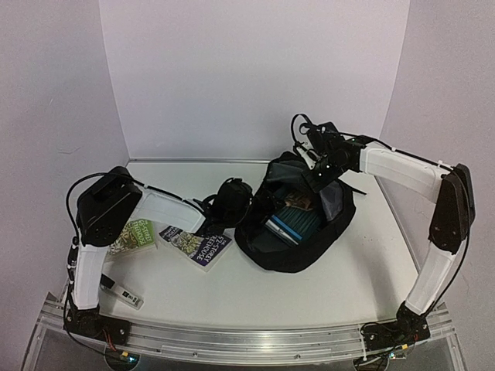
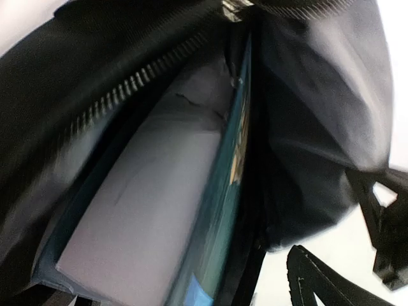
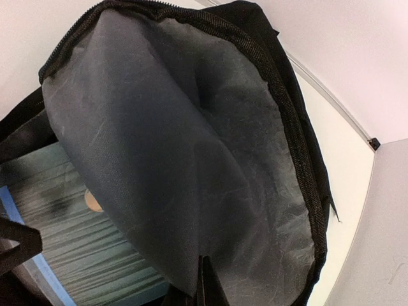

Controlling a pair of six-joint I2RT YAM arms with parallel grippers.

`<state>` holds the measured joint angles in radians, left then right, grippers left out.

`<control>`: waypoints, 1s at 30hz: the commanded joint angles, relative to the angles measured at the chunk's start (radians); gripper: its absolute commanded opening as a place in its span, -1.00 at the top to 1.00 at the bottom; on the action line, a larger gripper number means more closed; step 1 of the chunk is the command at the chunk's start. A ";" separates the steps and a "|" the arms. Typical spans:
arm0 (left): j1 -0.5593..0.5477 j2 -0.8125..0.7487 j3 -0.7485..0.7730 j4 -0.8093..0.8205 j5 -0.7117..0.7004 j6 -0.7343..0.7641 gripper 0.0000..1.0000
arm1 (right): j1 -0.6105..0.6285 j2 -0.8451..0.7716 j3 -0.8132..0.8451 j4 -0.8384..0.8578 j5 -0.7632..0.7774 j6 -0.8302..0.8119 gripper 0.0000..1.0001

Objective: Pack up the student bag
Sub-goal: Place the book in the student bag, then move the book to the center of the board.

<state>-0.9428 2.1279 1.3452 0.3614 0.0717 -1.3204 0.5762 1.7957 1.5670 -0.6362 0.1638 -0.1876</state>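
The student bag (image 1: 298,251), a soft black backpack, lies open at the middle right of the table. My right gripper (image 1: 317,166) is above its far edge, shut on the grey-lined flap (image 3: 191,146) and holding it up; its fingertips (image 3: 207,280) pinch the fabric. My left gripper (image 1: 232,199) is at the bag's left opening, with its fingers wide apart. In the left wrist view a teal-covered book with white pages (image 2: 146,210) stands inside the bag (image 2: 95,57), beside the zipper. That teal book (image 1: 292,224) also shows in the right wrist view (image 3: 83,242).
A purple book (image 1: 197,247) and a green book (image 1: 135,234) lie flat on the table left of the bag, under my left arm. A small black-and-white box (image 1: 124,292) lies near the front left. A metal rail (image 1: 247,340) runs along the near edge.
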 commanded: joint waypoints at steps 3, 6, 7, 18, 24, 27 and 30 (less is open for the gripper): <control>-0.034 -0.161 0.095 -0.325 -0.117 0.113 -0.99 | -0.007 0.026 0.043 0.064 0.003 0.028 1.00; -0.036 -0.222 0.051 -0.346 -0.134 0.133 -0.99 | -0.012 0.035 0.031 0.066 0.008 0.021 1.00; -0.036 -0.243 0.043 -0.371 -0.142 0.148 -0.99 | -0.017 0.037 0.026 0.067 0.011 0.016 1.00; -0.022 -0.469 -0.114 -0.615 -0.285 0.202 -0.99 | -0.113 0.003 -0.024 0.076 0.024 -0.059 1.00; 0.060 -0.604 -0.300 -0.688 -0.220 0.130 -0.99 | -0.141 0.003 -0.010 0.067 -0.031 -0.096 0.79; 0.068 -0.668 -0.386 -0.735 -0.261 0.076 -0.99 | -0.140 -0.009 -0.012 0.027 -0.127 -0.079 0.28; 0.069 -0.734 -0.451 -0.787 -0.312 0.022 -0.99 | -0.138 -0.019 0.011 -0.025 -0.225 -0.057 -0.24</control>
<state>-0.8684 1.5028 0.9611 -0.3327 -0.1753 -1.2123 0.4324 1.8301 1.5520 -0.6089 0.0803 -0.2591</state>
